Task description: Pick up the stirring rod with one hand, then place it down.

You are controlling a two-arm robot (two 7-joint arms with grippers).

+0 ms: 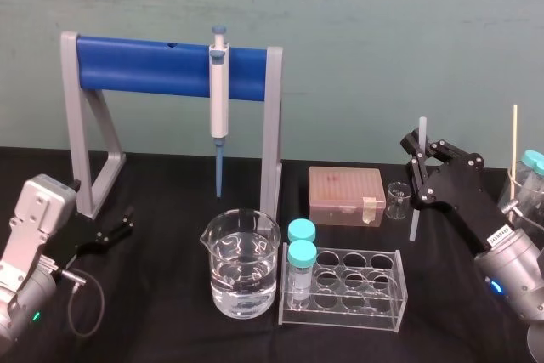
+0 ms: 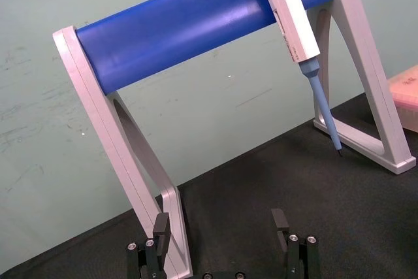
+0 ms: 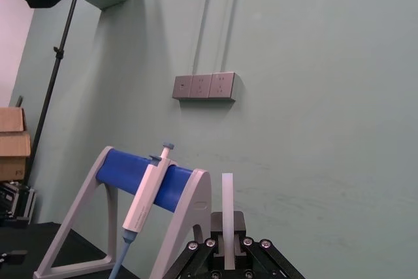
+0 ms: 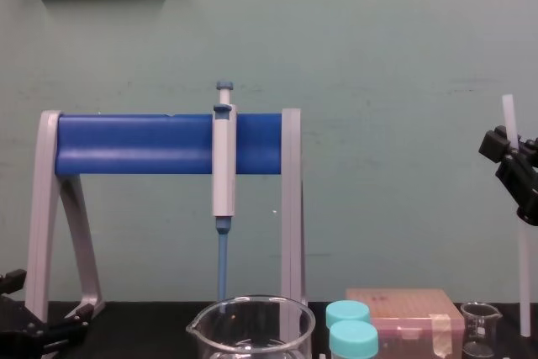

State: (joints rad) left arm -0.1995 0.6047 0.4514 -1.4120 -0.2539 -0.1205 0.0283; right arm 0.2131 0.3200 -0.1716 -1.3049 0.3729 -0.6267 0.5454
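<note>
- Table point(image 1: 170, 329): black cloth, all the lab gear sits on it.
- Stand point(image 1: 170, 65): grey legs w/ blue bar, at the back left of centre; pipette point(image 1: 219, 82) hangs off it, tip down.
- Big beaker point(image 1: 240, 265): part full of clear liquid, front centre.
- Tube rack point(image 1: 357, 291): clear, just right of the big beaker, two teal-capped tubes at its left end.
- Pink box point(image 1: 346, 195): behind the rack.
- R gripper point(image 1: 419, 155): up over the right side of the table, fingers clamped on the stirring rod; wrist view shows the stick pinched between the pads point(image 3: 227, 240).
- L gripper point(image 1: 126, 220): low by the stand's left leg, fingers apart w/ nothing between point(image 2: 221, 223). Idle, well apart from the rod.
- Stirring rod point(image 1: 415, 210): near upright, long axis approx vertical, gripped near its top so most of its length hangs below the fingers. Chest view agrees point(image 4: 525, 283). Lower end is down near the cloth; can't tell if it touches.
- Small beaker point(image 1: 397, 200): just left of the rod's lower part, btw it and the pink box.
- Judgement: pick-up looks done. Put-down prob needs the R arm to lower the rod and keep its low end off the small beaker.
</note>
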